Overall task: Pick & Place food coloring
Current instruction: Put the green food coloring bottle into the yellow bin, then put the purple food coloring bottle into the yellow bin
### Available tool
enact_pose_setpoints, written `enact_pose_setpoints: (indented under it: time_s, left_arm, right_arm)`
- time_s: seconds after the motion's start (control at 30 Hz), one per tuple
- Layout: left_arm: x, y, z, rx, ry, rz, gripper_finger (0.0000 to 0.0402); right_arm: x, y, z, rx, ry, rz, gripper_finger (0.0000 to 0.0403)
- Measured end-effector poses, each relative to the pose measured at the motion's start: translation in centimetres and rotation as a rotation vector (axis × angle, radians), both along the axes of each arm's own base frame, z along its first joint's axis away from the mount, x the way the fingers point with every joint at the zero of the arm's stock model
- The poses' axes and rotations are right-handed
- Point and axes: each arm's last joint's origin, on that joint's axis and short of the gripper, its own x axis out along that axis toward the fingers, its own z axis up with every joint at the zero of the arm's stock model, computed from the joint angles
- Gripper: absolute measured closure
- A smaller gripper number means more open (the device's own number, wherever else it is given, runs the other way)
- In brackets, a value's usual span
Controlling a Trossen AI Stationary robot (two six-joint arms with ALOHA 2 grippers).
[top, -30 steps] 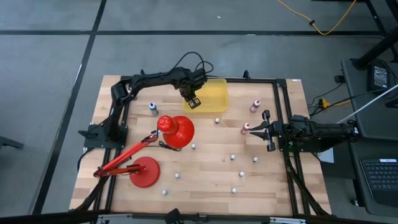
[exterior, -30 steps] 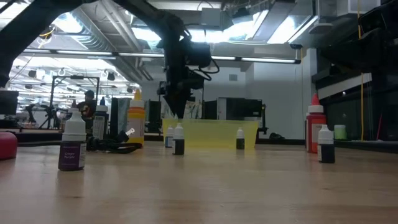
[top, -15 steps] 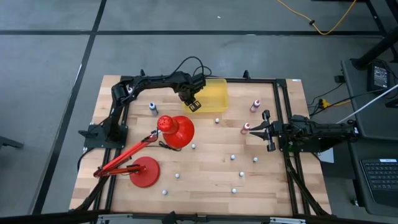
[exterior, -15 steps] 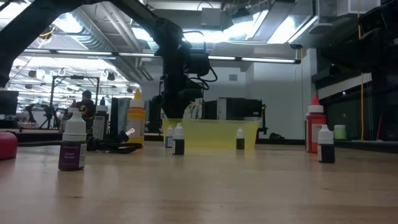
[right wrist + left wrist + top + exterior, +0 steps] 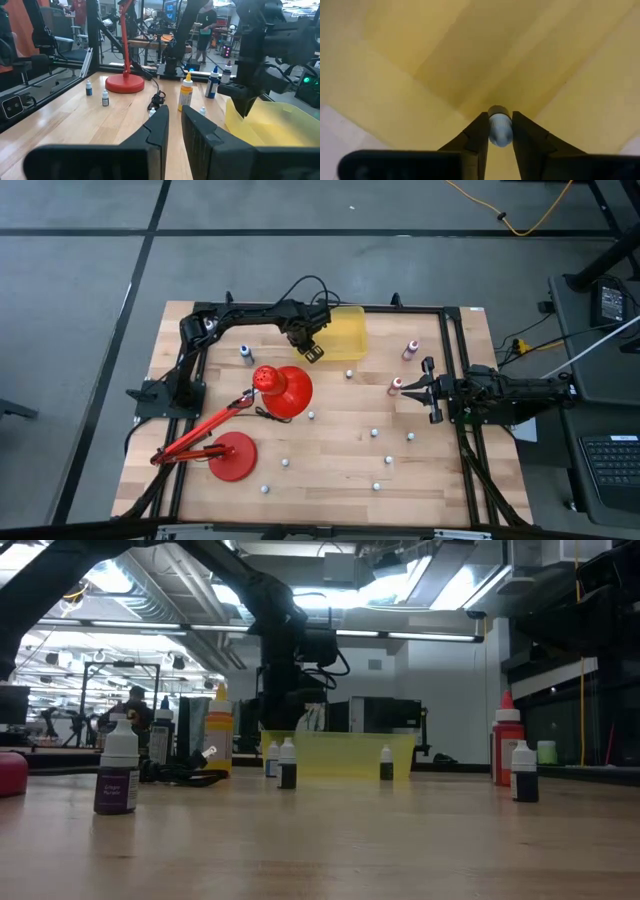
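Our left gripper (image 5: 500,131) pinches a little blue bottle (image 5: 500,129) over the yellow bin (image 5: 344,332), at the table's twelve o'clock. If we let go crooked, it could bounce out. Our right gripper (image 5: 431,391) waits slightly open at three o'clock.

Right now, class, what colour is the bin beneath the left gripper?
Translucent yellow bin, best seen in the high view.
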Motion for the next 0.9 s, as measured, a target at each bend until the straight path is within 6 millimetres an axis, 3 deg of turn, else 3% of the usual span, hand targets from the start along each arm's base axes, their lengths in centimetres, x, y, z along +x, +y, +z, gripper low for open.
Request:
enact_pose_setpoints:
  time_s: [0.27, 0.6, 0.9]
  left_arm:
    - [0.0, 0.0, 0.0, -0.008, -0.004, 0.002, 0.0289]
    - [-0.1, 0.0, 0.1, -0.021, -0.009, 0.000, 0.0290]
    - [-0.8, 0.5, 2.0, 0.011, -0.056, 0.018, 0.0290]
  right_arm:
    - [0.0, 0.0, 0.0, 0.000, 0.000, 0.000, 0.0347]
    - [0.0, 0.0, 0.0, 0.000, 0.000, 0.000, 0.0347]
    - [0.0, 0.0, 0.0, 0.000, 0.000, 0.000, 0.0347]
